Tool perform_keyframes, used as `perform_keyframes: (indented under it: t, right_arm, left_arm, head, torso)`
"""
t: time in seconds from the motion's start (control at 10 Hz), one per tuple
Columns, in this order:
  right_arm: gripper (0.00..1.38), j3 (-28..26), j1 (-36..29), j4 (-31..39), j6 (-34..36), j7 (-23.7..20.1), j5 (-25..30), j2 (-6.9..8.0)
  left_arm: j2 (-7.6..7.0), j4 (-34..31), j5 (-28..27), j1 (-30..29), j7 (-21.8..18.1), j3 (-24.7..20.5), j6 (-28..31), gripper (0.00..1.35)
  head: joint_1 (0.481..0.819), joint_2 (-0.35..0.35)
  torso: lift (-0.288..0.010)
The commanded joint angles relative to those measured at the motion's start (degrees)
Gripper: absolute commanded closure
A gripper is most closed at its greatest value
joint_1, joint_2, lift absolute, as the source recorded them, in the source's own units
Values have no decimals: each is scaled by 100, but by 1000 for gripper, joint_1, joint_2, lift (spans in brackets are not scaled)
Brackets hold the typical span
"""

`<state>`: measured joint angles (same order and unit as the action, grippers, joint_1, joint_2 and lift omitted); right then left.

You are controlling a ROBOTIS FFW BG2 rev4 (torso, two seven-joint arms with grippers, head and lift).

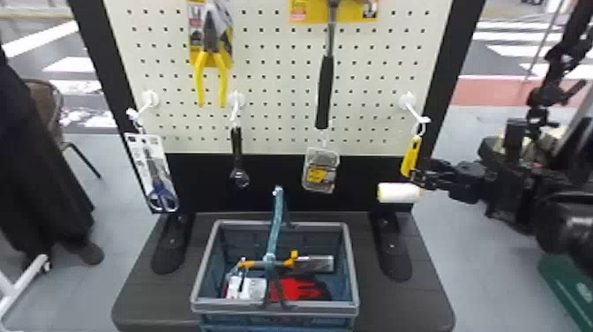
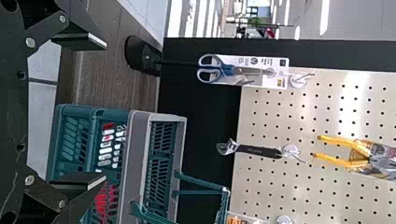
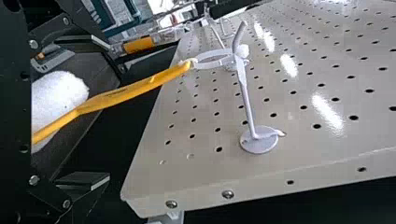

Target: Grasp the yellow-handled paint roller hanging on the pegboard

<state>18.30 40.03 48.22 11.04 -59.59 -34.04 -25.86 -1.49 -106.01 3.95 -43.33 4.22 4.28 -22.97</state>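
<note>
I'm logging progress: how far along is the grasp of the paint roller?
Done: the approach; the right gripper sits open with the yellow handle between its fingers. In hand: lining up. Left: shutting on it; the paint roller hangs on its white hook, ungrasped.

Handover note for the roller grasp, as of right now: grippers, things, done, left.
Right gripper: open, fingers either side of the yellow handle, not closed.
Left gripper: open, empty, parked facing the basket.
Paint roller: hangs by its handle from the white hook on the pegboard's right side, white sleeve at the bottom.
Done: approach. Left: close on the handle.
</note>
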Motion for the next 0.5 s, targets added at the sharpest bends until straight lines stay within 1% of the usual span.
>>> perform_keyframes:
  t: [0.0,0.3,0.4]
  right_arm:
    - [303,622,313,-286,-67,0,-393,-68]
    - [305,798,337,-61,-93,0,-489,-51]
    - [351,842,337,-33,-93,0,-463,-51]
  left_arm:
    - [0,88,-9,98,0,29,-23,295]
    - [9,201,18,184,0,73,-58,295]
    - [17,229,18,208,0,73,-67,297]
  head:
    - [549,0]
    - [549,0]
    - [549,0]
  torso:
    - [-100]
    - [-100]
    - [-100]
